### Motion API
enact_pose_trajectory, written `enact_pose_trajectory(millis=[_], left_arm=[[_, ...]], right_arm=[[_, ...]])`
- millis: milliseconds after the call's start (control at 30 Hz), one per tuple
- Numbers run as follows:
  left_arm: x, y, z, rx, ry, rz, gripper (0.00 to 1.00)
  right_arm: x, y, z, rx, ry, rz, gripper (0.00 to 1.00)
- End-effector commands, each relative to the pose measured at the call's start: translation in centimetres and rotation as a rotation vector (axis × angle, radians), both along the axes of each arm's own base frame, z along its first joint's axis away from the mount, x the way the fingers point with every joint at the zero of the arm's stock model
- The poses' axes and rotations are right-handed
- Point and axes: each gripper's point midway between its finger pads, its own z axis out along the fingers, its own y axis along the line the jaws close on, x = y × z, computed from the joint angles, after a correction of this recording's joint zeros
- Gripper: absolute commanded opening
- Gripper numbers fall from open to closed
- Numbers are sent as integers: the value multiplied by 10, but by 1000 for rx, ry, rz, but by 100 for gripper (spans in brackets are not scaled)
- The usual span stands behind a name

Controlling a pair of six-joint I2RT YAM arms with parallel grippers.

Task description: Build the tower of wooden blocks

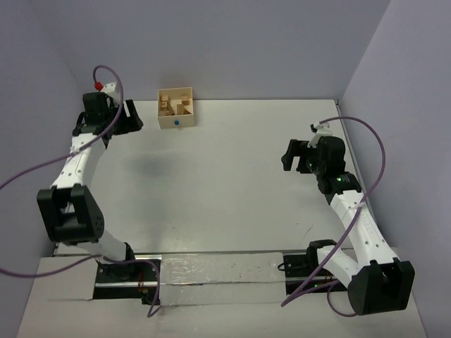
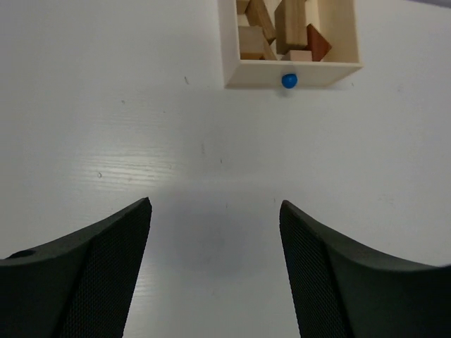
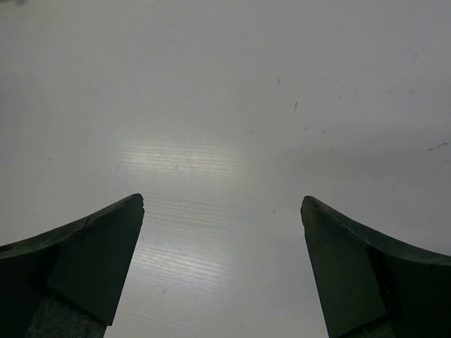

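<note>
The wood blocks lie jumbled inside a pale square wooden box with a blue dot, at the back left of the table. In the left wrist view the blocks show tan and reddish brown inside the box. No tower stands anywhere in view. My left gripper is open and empty, just left of the box and above the table; in its wrist view the box lies ahead and to the right. My right gripper is open and empty over bare table at the right.
Grey walls close the table at the back and both sides. The arm bases and a metal rail sit at the near edge. Cables loop from both arms.
</note>
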Motion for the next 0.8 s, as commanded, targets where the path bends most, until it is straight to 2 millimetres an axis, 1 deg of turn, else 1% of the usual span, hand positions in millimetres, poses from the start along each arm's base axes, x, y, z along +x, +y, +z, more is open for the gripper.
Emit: enact_pose_trajectory(millis=[0, 33, 67, 100, 133, 200, 267, 300, 400, 433, 467, 500, 533, 567, 633, 700, 767], left_arm=[[56, 11, -9, 11, 23, 70, 77], [63, 10, -6, 2, 14, 68, 76], [76, 7, -4, -17, -2, 59, 75], [87, 4, -15, -33, 9, 51, 74], [95, 1, -20, -45, 11, 49, 73], [114, -7, -10, -70, -24, 35, 71], [128, -11, -13, -75, -30, 29, 70], [138, -19, -16, -71, -31, 16, 70], [155, -27, -19, -57, -44, 7, 69], [162, -38, -21, -49, -49, -7, 69], [167, -42, -25, -41, -51, -9, 69], [169, -41, -33, -37, -40, -4, 69], [175, -47, -39, -27, -40, -9, 69], [180, -48, -39, -16, -51, 0, 68], [189, -47, -47, -8, -62, 22, 66], [197, -45, -51, -5, -87, 55, 65], [202, -46, -55, 0, -100, 64, 59]], right_arm=[[12, -2, 17, -9, -33, -5, 100], [12, -3, 17, -12, -31, -6, 100], [13, -3, 16, -13, -26, -7, 100], [13, -3, 13, -15, -18, -7, 100], [14, -3, 12, -17, -13, -8, 100], [15, -4, 9, -21, -5, -8, 100], [16, -5, 9, -27, -1, -13, 100], [17, -6, 6, -29, 8, -15, 100], [18, -6, 2, -33, 20, -17, 100], [19, -6, 1, -34, 23, -18, 100], [19, -6, 0, -34, 27, -18, 100], [20, -6, -1, -34, 30, -18, 100], [20, -6, -2, -35, 35, -16, 100], [20, -6, -3, -34, 38, -15, 100], [20, -5, -4, -35, 42, -14, 100], [20, -6, -5, -34, 42, -16, 100], [20, -6, -5, -35, 44, -16, 100]])
